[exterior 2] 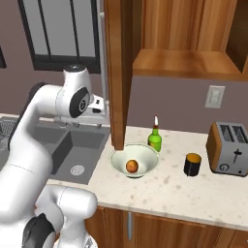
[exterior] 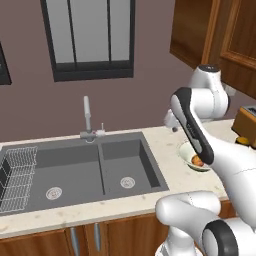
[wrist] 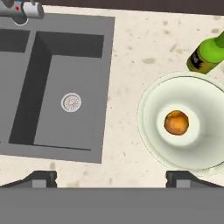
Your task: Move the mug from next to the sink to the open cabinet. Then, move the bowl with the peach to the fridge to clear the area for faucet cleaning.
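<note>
Mug (exterior 2: 192,164) first, by our reading: it stands on the speckled counter (exterior 2: 160,193) between the green bottle (exterior 2: 154,138) and the toaster (exterior 2: 227,147), not yet in the open cabinet (exterior 2: 184,63) above. We judge the step in hand to be the approach to that mug, though the hand camera looks straight down on the bowl (wrist: 151,105) with the peach (wrist: 176,122) in its middle, and on the right basin of the sink (wrist: 65,96).

Our gripper (wrist: 111,177) hangs above the counter edge with its two dark tips set wide, nothing between them, so we take it as spread and empty.

To do this well we would carry the hand away from the sink, past the bowl and bottle, towards the toaster side. The bottle stands just beside the bowl's far rim and is tall, so we should pass high enough to miss its white top. We would come down on the mug from above, straddle its rim or wall with the fingers, and close only when it sits centred between them.

The cabinet door (exterior 2: 118,72) hangs open right over the bowl, its lower edge well above the bowl's rim. That edge is the hazard on the lift; we should raise the mug clear of it before swinging in to the cabinet shelf (exterior 2: 186,68).

The faucet (exterior: 87,116) stands behind the sink divider, well apart from all this.
</note>
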Tool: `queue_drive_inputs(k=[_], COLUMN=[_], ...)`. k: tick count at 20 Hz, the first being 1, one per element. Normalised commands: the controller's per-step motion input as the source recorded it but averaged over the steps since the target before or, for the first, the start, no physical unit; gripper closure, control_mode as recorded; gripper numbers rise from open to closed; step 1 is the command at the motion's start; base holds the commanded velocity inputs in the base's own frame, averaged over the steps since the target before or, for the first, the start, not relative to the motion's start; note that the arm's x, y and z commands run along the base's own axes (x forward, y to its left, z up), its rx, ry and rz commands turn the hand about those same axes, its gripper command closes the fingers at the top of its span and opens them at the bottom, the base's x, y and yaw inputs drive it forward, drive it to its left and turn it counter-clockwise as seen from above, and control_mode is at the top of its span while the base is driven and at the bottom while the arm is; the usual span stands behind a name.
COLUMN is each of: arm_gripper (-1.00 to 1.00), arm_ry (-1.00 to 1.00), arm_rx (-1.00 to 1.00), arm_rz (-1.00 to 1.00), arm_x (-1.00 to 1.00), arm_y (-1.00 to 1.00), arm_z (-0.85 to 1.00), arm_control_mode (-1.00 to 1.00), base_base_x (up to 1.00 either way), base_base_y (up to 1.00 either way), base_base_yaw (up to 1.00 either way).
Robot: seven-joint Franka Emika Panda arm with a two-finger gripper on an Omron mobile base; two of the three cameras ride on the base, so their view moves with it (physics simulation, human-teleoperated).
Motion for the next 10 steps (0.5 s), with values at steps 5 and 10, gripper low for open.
queue_drive_inputs(k=[5, 10], arm_gripper=[-1.0, -1.0], arm_ry=[0.14, 0.16], arm_rx=[-0.25, -0.03], arm_rz=[0.0, 0.0], arm_x=[0.23, 0.04], arm_y=[-0.25, -0.03], arm_z=[-0.75, -0.54], arm_control_mode=[-1.0, -1.0], base_base_x=[0.0, 0.0], base_base_y=[0.0, 0.0], base_base_yaw=[0.0, 0.0])
